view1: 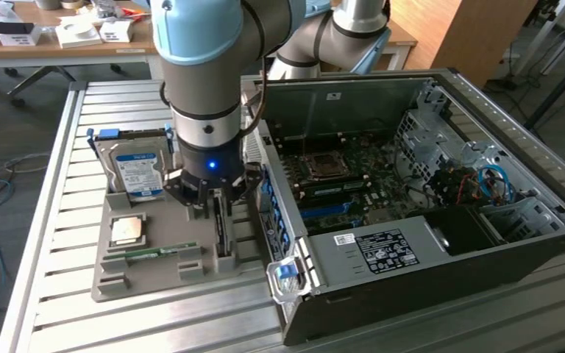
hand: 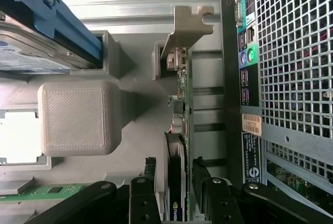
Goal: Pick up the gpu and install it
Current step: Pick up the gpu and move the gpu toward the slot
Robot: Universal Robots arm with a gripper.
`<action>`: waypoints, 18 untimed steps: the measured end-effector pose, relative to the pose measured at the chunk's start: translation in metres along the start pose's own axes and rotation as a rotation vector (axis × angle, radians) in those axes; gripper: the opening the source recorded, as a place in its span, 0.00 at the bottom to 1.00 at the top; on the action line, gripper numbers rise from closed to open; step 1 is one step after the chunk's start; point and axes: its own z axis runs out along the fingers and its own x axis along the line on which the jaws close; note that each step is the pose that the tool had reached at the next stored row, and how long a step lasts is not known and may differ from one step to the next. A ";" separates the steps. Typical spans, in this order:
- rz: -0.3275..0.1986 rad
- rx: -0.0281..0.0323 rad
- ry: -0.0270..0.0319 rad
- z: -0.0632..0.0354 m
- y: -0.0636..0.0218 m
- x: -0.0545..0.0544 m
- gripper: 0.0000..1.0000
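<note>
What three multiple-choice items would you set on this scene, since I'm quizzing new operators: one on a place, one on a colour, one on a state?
1. Where is the gpu?
A. standing on edge in the gray tray
B. lying flat outside the tray
C. lifted clear above the tray

2. What colour is the label on the hard drive?
A. red
B. blue
C. yellow

3. How is the gripper?
A. shut on the gpu
B. shut on the hard drive
C. open, a finger on each side of the gpu

Key: 1 A, the card stands upright in a tray slot; 2 B, the label's print is blue; 3 C, the wrist view shows gaps between fingers and card.
</note>
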 end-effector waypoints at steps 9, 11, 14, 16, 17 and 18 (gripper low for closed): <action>0.000 0.0012 0.0001 0.0027 -0.0002 0.000 0.42; 0.000 0.0016 -0.0001 0.0029 -0.0002 0.000 0.42; 0.000 0.0024 0.0001 0.0029 -0.0013 0.000 0.42; 0.000 0.0031 0.0003 0.0028 -0.0021 0.000 0.42; 0.000 0.0033 0.0003 0.0028 -0.0025 0.000 0.42; 0.000 0.0035 0.0004 0.0027 -0.0028 0.000 0.42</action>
